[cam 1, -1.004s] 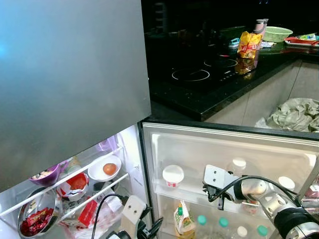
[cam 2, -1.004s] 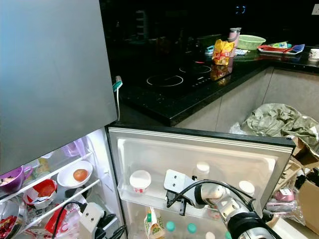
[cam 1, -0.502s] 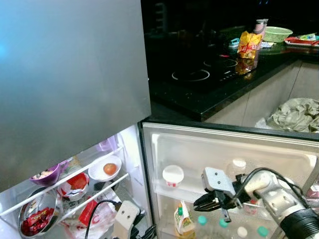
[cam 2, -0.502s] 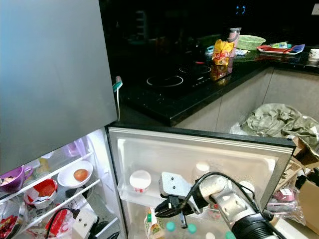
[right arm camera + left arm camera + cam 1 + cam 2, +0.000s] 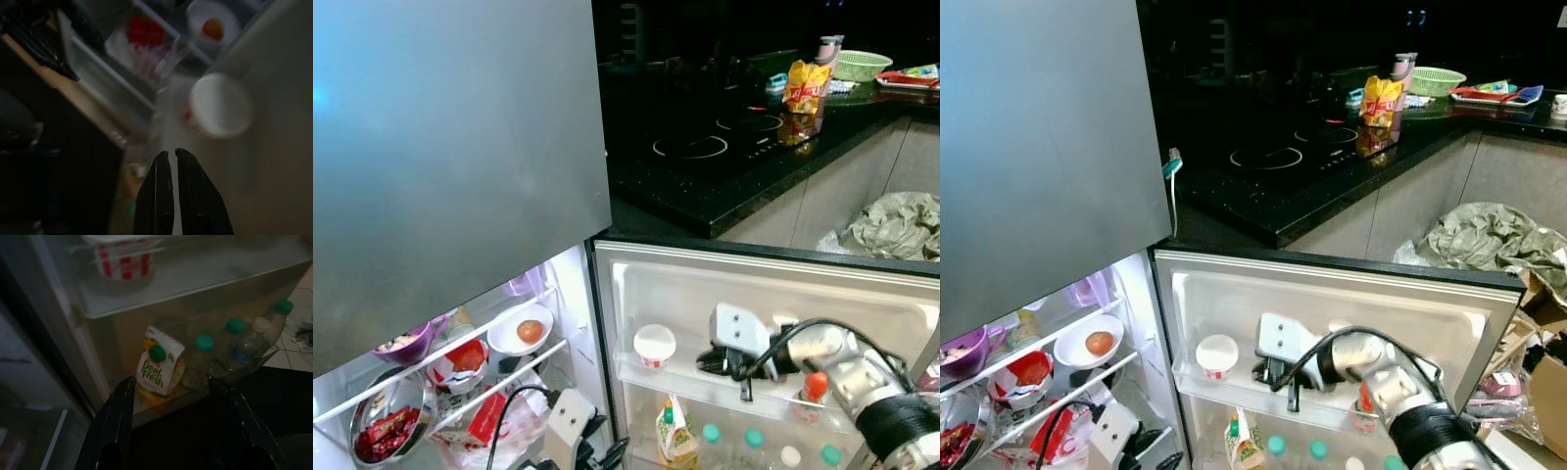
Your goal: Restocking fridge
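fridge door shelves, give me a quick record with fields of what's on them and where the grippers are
upper door shelf: white cup with red print; red-capped bottle further right
lower door shelf: juice carton with green cap; green-capped bottles beside it
right gripper: over the upper shelf, between cup and red-capped bottle, fingers shut, holding nothing
left gripper: low, at the lower shelf, fingers open, aimed toward the carton
fridge interior: bowl with egg on a glass shelf
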{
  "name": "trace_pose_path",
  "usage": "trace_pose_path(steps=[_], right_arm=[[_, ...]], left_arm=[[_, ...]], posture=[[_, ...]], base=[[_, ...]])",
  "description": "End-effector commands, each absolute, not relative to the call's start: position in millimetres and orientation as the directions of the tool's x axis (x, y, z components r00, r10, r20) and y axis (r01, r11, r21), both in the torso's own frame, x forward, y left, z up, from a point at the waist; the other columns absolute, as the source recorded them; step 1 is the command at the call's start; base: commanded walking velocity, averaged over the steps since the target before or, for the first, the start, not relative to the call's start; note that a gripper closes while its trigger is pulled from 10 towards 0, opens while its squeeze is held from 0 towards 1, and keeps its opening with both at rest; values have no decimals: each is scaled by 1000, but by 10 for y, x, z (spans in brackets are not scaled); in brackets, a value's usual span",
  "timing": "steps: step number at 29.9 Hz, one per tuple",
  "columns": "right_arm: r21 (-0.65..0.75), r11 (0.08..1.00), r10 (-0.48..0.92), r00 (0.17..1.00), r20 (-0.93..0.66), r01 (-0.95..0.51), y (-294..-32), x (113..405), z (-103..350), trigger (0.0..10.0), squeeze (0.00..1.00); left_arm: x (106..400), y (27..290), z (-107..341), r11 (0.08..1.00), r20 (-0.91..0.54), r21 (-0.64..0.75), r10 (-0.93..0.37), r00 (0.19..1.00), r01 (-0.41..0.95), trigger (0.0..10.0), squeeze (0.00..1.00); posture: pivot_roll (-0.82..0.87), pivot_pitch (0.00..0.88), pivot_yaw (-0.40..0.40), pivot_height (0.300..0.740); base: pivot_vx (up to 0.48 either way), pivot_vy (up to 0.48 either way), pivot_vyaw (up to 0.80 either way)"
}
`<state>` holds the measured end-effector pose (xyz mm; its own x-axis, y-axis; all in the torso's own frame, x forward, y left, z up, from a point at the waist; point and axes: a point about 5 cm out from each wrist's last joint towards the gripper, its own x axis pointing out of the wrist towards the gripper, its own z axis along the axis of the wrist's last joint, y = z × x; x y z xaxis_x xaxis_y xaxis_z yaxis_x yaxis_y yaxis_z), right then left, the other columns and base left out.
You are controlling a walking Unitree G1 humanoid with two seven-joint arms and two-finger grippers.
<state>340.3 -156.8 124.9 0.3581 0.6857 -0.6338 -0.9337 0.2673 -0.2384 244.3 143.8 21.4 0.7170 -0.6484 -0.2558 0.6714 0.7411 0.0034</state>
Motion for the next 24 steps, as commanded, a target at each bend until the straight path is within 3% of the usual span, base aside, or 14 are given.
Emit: trace_pose_path(steps=[1, 5, 13, 17, 24], right_arm=[[-244, 249, 662, 349, -663, -937, -1536, 3379, 1139, 10000, 0], [-256, 210, 632, 331, -701, -944, -1516, 3341, 1007, 10000, 0], [-177, 159, 712, 237, -661, -971, -1411, 3259, 1040, 10000, 0], [-231, 180, 708, 289, -644, -956, -1431, 3324, 1108, 10000, 0], [-317, 312, 684, 443, -579, -896, -1641, 3539, 1409, 10000, 0]], left_arm=[[2439, 1431, 218, 732, -267, 9, -654, 707, 681, 10000, 0], [2442, 1440, 224, 735, -266, 10, -652, 710, 678, 10000, 0], [2420, 1485, 222, 741, -272, 8, -644, 715, 671, 10000, 0], [2422, 1491, 226, 744, -274, 8, -641, 717, 668, 10000, 0], [2438, 1486, 244, 744, -270, 8, -642, 718, 668, 10000, 0]], posture=[[-46, 51, 33, 740], [-42, 50, 32, 740], [-43, 50, 34, 740], [-44, 50, 36, 740], [-43, 48, 38, 740]], base=[[0, 0, 0], [0, 0, 0], [0, 0, 0], [0, 0, 0], [0, 0, 0]])
